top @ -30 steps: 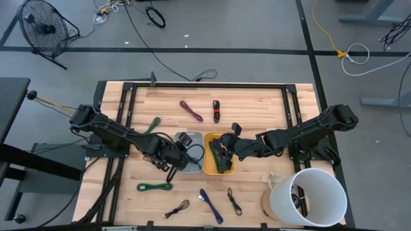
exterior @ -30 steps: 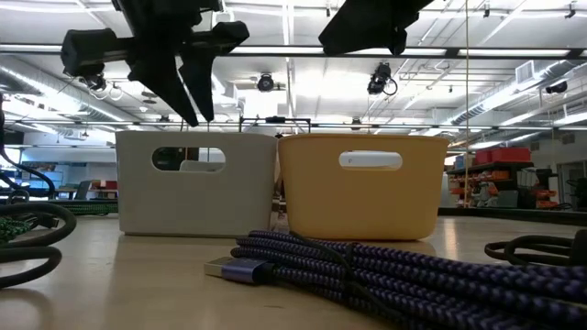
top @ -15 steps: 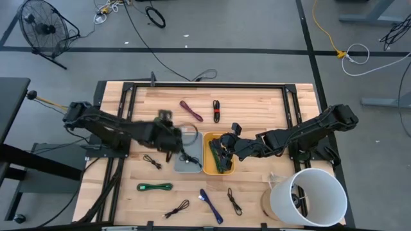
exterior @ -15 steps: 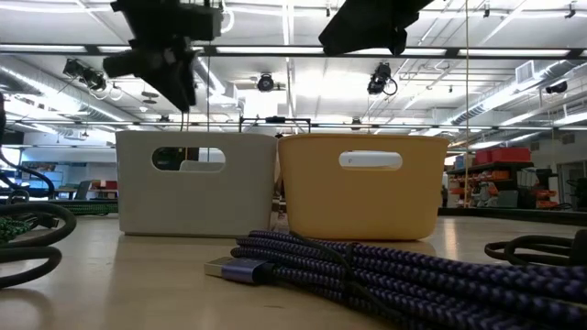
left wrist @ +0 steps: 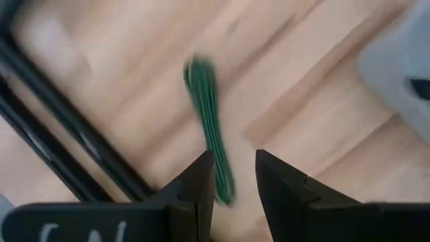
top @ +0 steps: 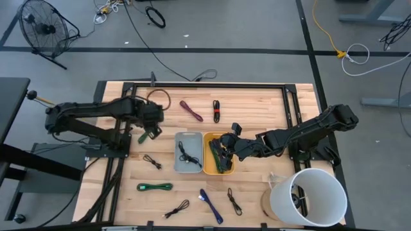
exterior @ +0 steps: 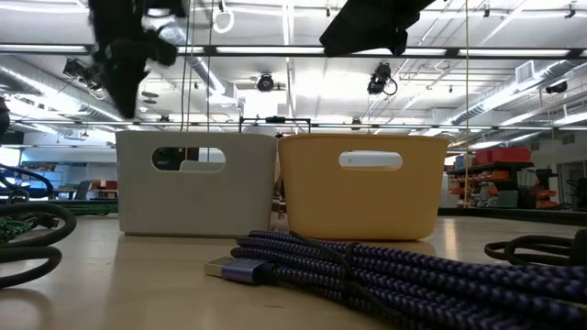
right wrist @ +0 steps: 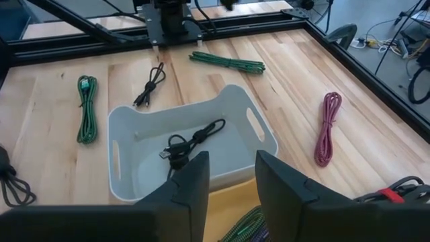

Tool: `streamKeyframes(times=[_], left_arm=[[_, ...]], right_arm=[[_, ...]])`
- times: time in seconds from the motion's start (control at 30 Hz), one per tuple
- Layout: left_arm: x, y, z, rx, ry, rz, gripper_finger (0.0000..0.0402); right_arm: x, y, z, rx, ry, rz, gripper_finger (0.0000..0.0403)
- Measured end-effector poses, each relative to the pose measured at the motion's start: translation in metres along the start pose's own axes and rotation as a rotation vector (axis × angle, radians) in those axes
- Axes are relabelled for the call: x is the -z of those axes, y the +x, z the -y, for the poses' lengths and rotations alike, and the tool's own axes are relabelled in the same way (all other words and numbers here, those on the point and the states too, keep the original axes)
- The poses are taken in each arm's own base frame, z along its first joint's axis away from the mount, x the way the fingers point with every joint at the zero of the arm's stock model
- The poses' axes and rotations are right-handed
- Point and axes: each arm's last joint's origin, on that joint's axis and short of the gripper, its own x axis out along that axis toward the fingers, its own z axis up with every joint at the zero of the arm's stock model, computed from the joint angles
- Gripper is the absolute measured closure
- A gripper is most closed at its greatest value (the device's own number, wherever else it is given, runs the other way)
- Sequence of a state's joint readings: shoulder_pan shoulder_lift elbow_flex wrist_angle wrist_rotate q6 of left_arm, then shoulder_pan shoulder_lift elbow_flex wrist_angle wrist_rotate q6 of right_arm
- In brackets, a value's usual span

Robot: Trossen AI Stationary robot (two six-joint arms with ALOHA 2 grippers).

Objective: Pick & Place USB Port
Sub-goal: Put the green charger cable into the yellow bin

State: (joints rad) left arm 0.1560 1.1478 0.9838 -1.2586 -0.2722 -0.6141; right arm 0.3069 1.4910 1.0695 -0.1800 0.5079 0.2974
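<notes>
My left claw (top: 149, 120) hangs over the wood at about ten o'clock from the grey bin (top: 178, 160), directly above a green cable (left wrist: 209, 156) that lies slanted on the boards beside the black frame rail (left wrist: 64, 134). Its two fingers (left wrist: 193, 195) stand narrowly apart with nothing gripped between them. The black USB cable (top: 187, 156) lies loose on the floor of the grey bin, with nothing holding it; from my right wrist I see it (right wrist: 191, 142) curled near the bin's middle. My right claw (top: 226, 142) sits over the yellow bin (top: 209, 170), which touches the grey bin's three o'clock side and holds a bundle of green and dark cables (top: 221, 160); its fingers (right wrist: 190, 188) show a narrow gap and grip nothing. Around the bins on the table (top: 257, 109): a maroon cable (top: 191, 110) and a red-and-black one (top: 216, 110) toward twelve o'clock, a small black cable (top: 152, 161) at nine, a second green cable (top: 155, 187) at seven, and a blue cable (top: 210, 205) at six.
</notes>
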Motion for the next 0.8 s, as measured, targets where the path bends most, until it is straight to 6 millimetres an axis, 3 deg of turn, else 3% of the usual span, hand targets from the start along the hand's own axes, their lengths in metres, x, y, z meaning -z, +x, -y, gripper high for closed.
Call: streamKeyframes(times=[0.2, 0.8], left_arm=[[0.016, 0.033, -0.012, -0.021, -0.089, -0.136, 0.0290], [0.034, 0.082, -0.011, -0.012, -0.166, -0.139, 0.0289]], right_arm=[[0.000, 0.000, 0.000, 0.000, -0.017, -0.003, 0.0279], [0.001, 0.000, 0.000, 0.002, -0.023, -0.008, 0.0279]])
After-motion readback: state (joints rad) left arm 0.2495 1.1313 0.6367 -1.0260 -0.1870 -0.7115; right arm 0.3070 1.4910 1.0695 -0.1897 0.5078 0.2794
